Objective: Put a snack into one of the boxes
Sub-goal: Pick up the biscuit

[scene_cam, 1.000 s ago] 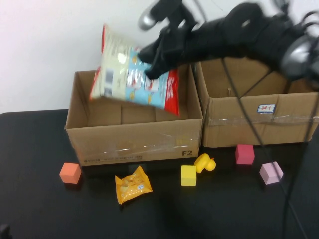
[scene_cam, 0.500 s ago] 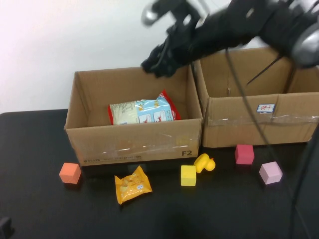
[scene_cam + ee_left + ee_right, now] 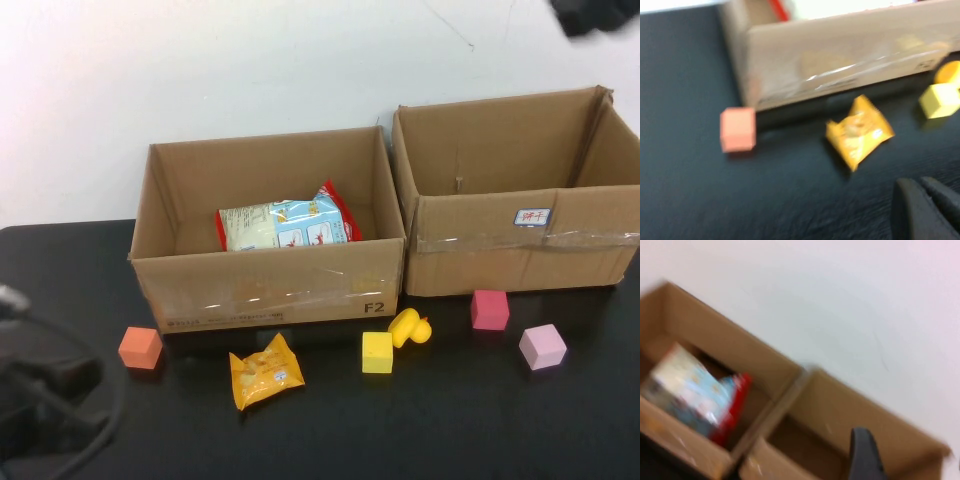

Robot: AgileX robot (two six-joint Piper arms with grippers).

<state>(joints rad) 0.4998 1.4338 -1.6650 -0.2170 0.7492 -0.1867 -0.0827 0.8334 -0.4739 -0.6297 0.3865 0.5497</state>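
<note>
A large blue, white and red snack bag [image 3: 285,225] lies inside the left cardboard box [image 3: 270,290]; it also shows in the right wrist view [image 3: 690,390]. The right cardboard box [image 3: 520,240] holds nothing visible. A small yellow snack packet [image 3: 266,372] lies on the black table in front of the left box, also in the left wrist view [image 3: 859,131]. My left gripper [image 3: 916,181] is shut and empty, well above the table near its front left, short of the packet. My right gripper is raised high above the right box; one finger [image 3: 863,455] shows, nothing held.
An orange cube [image 3: 141,347], a yellow cube [image 3: 378,352], a yellow duck [image 3: 410,327], a pink cube [image 3: 490,309] and a pale purple cube [image 3: 543,346] lie along the front of the boxes. My left arm [image 3: 50,400] is blurred at the front left.
My right gripper let go of the large snack bag, which dropped into the left box, then the arm drew up and away to the right. My left arm has come into view at front left.
</note>
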